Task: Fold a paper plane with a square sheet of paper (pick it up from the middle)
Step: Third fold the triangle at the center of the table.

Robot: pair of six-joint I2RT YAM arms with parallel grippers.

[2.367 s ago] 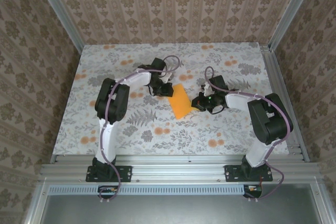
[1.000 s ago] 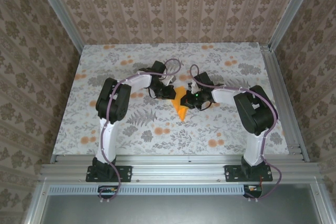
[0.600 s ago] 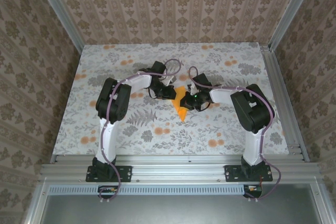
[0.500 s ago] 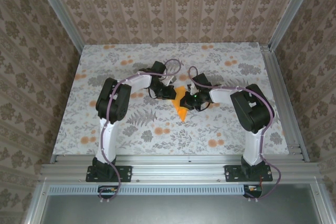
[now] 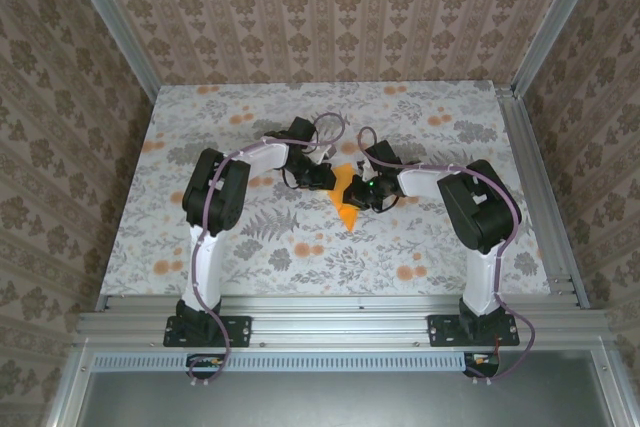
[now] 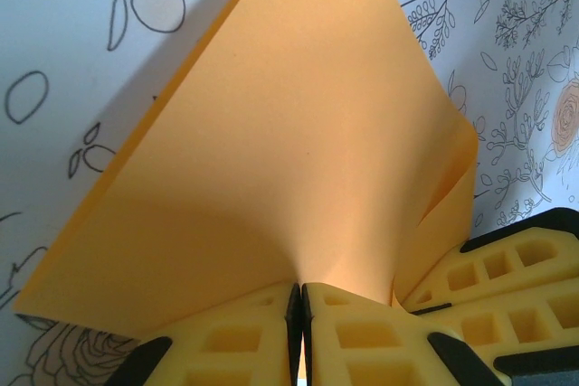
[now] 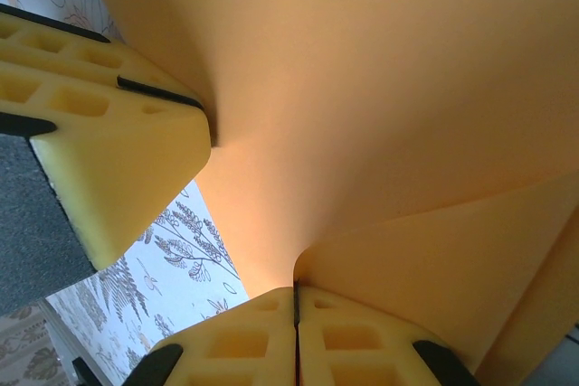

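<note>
Fingers first: shut pad to pad on both arms, with paper nipped in each seam. On the left fingers, a pinch at the left margin of the thin bright-orange square sheet of paper. On the right fingers, a pinch at the right margin, with a flap curled over just beside the seam.

Held between the 2 pairs, near the middle of the grey-leaf floral bench and a little toward its far side. Bowed rather than flat, fanning away from the left fingers and up over the right ones. Seen from above, longest from far to near, with 1 corner pointing near, toward the arm bases. Cannot tell whether that near corner touches the bench or hangs just above it.

As for the relation that matters: left fingers on the far-left side, right fingers on the right side, close together, with 1 yellow pad of each pair showing in the other wrist view. Neither arm nearer than the other, both already gripping.

Probably a centre fold in hand, its crease likely to run far to near between the pairs. Worth keeping both margins level, or risk a skewed crease.
</note>
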